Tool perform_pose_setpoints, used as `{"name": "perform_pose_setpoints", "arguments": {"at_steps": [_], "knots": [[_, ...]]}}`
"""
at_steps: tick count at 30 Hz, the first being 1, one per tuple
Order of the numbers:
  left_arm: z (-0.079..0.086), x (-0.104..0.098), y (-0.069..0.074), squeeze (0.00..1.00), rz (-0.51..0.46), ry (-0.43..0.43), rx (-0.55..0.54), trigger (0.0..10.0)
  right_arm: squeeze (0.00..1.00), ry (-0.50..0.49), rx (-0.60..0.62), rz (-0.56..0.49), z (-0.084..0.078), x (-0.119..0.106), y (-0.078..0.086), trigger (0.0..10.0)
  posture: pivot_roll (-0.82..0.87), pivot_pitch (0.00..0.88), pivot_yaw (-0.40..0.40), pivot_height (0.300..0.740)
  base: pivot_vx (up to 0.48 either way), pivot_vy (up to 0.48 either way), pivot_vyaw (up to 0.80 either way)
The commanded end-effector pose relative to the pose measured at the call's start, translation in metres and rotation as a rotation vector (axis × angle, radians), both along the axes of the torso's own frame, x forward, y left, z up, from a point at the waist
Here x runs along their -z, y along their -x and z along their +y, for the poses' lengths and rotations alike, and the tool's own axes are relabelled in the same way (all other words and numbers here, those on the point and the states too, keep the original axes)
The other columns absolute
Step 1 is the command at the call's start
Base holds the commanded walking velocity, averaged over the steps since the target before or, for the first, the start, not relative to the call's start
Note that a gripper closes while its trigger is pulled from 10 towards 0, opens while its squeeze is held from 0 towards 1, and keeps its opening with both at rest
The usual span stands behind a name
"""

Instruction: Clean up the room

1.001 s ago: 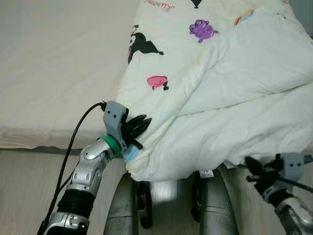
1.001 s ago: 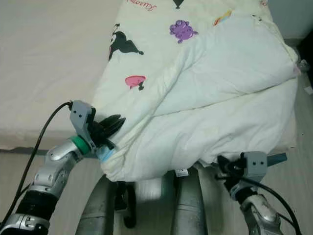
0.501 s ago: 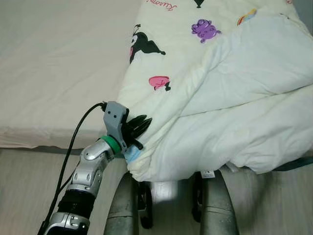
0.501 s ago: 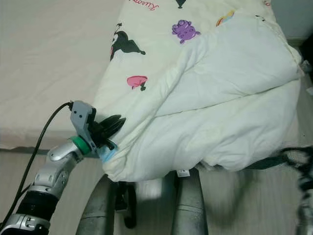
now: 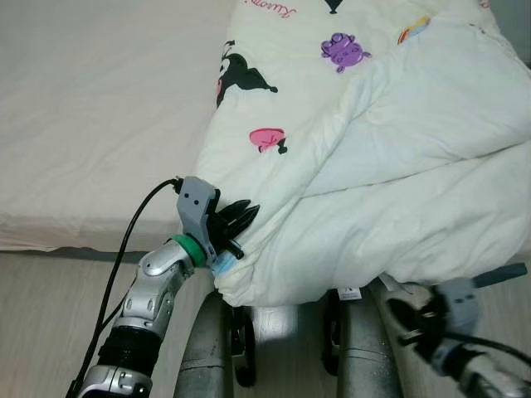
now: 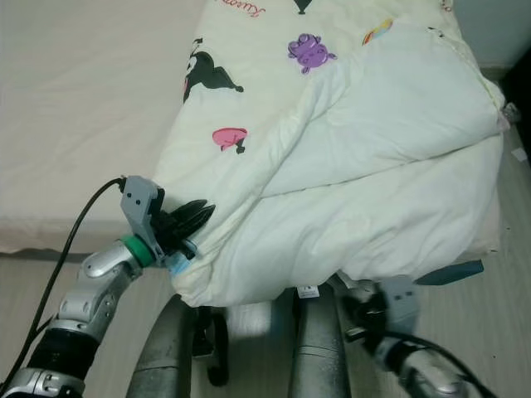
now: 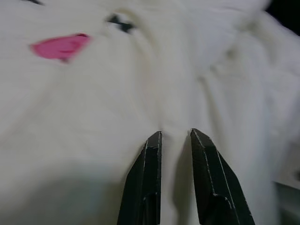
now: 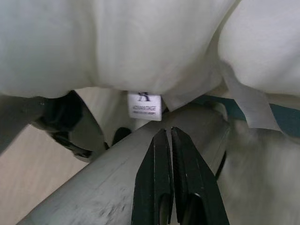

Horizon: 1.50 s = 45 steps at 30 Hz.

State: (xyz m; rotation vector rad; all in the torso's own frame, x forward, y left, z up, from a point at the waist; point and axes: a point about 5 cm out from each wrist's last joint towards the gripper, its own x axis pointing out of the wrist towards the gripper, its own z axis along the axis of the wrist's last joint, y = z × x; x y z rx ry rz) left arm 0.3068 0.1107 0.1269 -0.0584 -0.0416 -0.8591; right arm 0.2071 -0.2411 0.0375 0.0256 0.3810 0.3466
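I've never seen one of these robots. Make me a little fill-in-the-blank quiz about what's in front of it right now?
1. The left gripper presses against the cream ____ with cartoon prints.
2. The comforter lies on a ____.
3. The print nearest the left gripper is coloured ____.
4. The right gripper points toward a small white ____ at the comforter's edge.

Missing words: comforter; bed; pink; label
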Motion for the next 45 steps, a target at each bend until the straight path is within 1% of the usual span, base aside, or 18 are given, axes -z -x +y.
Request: {"name": "perform_pose_setpoints", "arguments": {"at_steps": [1,3,4,6,9,16,18,22,23,26,34,36,38,39,42,43,44,45], "knots": [[-0.003,0.009,0.010,0.00,0.042,-0.010,0.075,10.0,0.00,0.026,0.050,0.028,-0.008,0.007,0.004,0.0,-0.11,0.314,0.185,0.628,0.000,0.000,0.00],[-0.011,0.010,0.022,0.00,0.041,-0.036,0.214,10.0,0.00,0.074,0.107,0.009,-0.017,0.006,-0.007,0.0,-0.11,0.315,0.190,0.628,0.000,0.000,0.00],[-0.011,0.010,0.022,0.00,0.041,-0.036,0.214,10.0,0.00,0.074,0.107,0.009,-0.017,0.006,-0.007,0.0,-0.11,0.315,0.190,0.628,0.000,0.000,0.00],[-0.019,0.012,0.037,0.00,0.033,-0.107,0.371,10.0,0.00,0.160,0.164,-0.010,-0.030,0.004,-0.019,0.0,-0.11,0.314,0.191,0.628,0.000,0.000,0.00],[-0.024,0.015,0.047,0.00,0.023,-0.160,0.450,10.0,0.00,0.240,0.221,-0.016,-0.044,0.002,-0.027,0.0,-0.10,0.314,0.193,0.628,0.000,0.000,0.00],[-0.030,0.017,0.042,0.00,-0.001,-0.161,0.383,10.0,0.00,0.376,0.275,0.027,-0.066,0.004,-0.031,0.0,-0.09,0.317,0.197,0.628,0.000,0.000,0.00],[-0.030,0.016,0.041,0.00,-0.002,-0.158,0.379,10.0,0.00,0.461,0.327,0.010,-0.081,-0.002,-0.034,0.0,-0.09,0.318,0.199,0.628,0.000,0.000,0.00],[-0.026,0.013,0.038,0.00,-0.006,-0.159,0.365,10.0,0.00,0.567,0.524,-0.138,-0.114,-0.034,-0.040,0.0,-0.09,0.318,0.199,0.628,0.000,0.000,0.00],[-0.026,0.013,0.038,0.00,-0.006,-0.159,0.365,10.0,0.00,0.567,0.524,-0.138,-0.114,-0.034,-0.040,0.0,-0.09,0.318,0.199,0.628,0.000,0.000,0.00],[-0.022,0.012,0.034,0.00,-0.016,-0.162,0.332,10.0,0.00,0.589,0.621,-0.327,-0.125,-0.064,-0.039,0.0,-0.09,0.318,0.199,0.628,0.000,0.000,0.00],[-0.020,0.013,0.032,0.00,-0.024,-0.166,0.315,10.0,0.00,0.633,0.633,-0.615,-0.119,-0.108,-0.038,0.0,-0.10,0.315,0.196,0.628,0.000,0.000,0.00],[-0.019,0.014,0.035,0.00,-0.016,-0.170,0.331,10.0,0.00,0.613,0.626,-0.722,-0.108,-0.126,-0.037,0.0,-0.10,0.315,0.193,0.628,0.000,0.000,0.00],[-0.018,0.016,0.038,0.00,-0.007,-0.176,0.345,10.0,0.00,0.568,0.611,-0.747,-0.098,-0.130,-0.035,0.0,-0.10,0.315,0.193,0.628,0.000,0.000,0.00],[-0.018,0.019,0.042,0.00,0.008,-0.187,0.367,10.0,0.00,0.514,0.564,-0.714,-0.084,-0.120,-0.033,0.3,-0.10,0.315,0.193,0.628,0.000,0.000,0.00],[-0.018,0.021,0.045,0.00,0.018,-0.194,0.382,10.0,0.00,0.478,0.534,-0.690,-0.074,-0.112,-0.032,0.3,-0.10,0.315,0.193,0.628,0.000,0.000,0.00],[-0.019,0.023,0.047,0.00,0.027,-0.204,0.398,10.0,0.00,0.429,0.482,-0.631,-0.060,-0.093,-0.026,0.0,-0.11,0.314,0.191,0.628,0.000,0.000,0.00],[-0.019,0.023,0.047,0.00,0.027,-0.204,0.398,10.0,0.00,0.429,0.482,-0.631,-0.060,-0.093,-0.026,0.0,-0.11,0.314,0.191,0.628,0.000,0.000,0.00],[-0.019,0.024,0.049,0.00,0.034,-0.211,0.412,10.0,0.00,0.387,0.430,-0.562,-0.043,-0.067,-0.017,0.0,-0.11,0.314,0.191,0.628,0.000,0.000,0.00]]}}
